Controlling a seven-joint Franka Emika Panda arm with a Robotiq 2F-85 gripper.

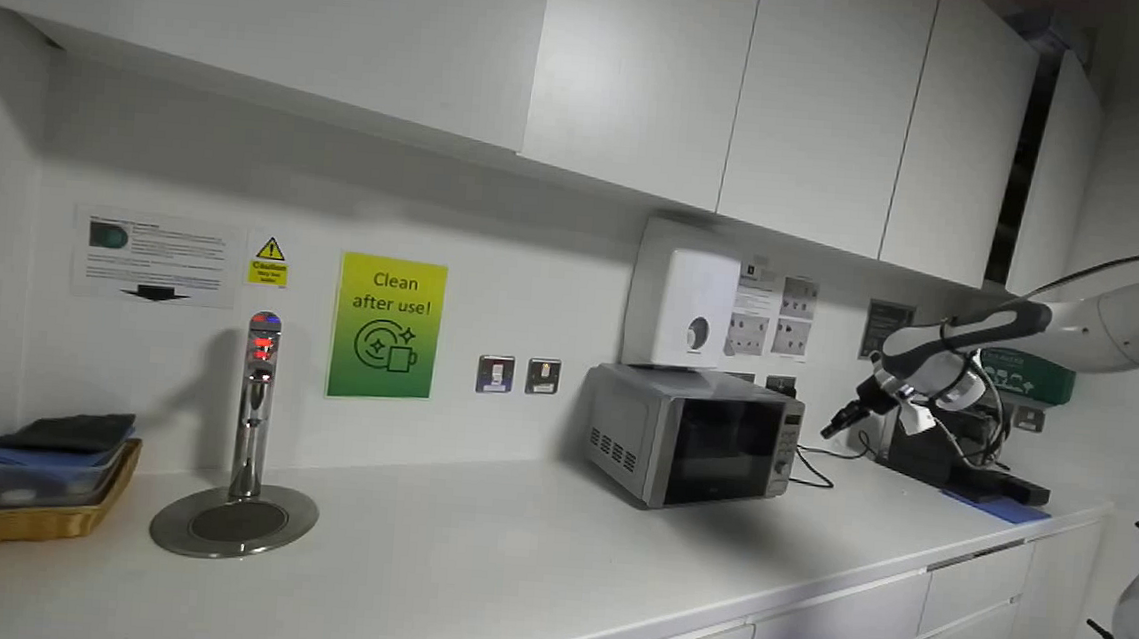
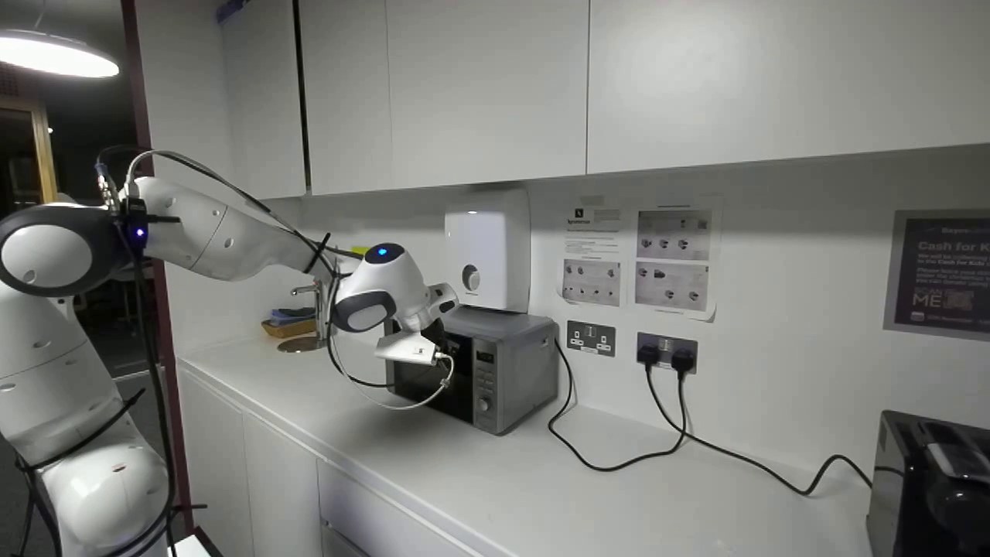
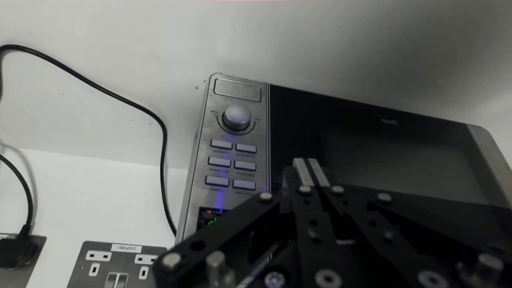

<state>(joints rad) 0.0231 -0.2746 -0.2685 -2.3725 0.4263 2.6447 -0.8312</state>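
1. Wrist view: a smooth white bench (image 3: 80, 116) spans the top of an inverted shot.
2. On it, in an exterior view, stands a boxy silver-grey metal microwave (image 1: 691, 438), dead ahead of the black two-fingered hand (image 3: 311, 172), its long front crosswise to the reach.
3. Glossy, dark rectangular door (image 3: 372, 120) faces the pale-padded fingertips (image 3: 319, 172).
4. Hand hangs apart from the microwave, empty, fingertips pressed together.
5. Brushed-metal control panel (image 3: 233, 156), beside the door, carries a round silver knob (image 3: 237, 117) and six oblong buttons (image 3: 219, 162).

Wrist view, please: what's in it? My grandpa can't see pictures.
A shut, empty tool points toward a microwave that looks upside down. Left of it in the picture are a knob and buttons; farther left, black cords and wall sockets.
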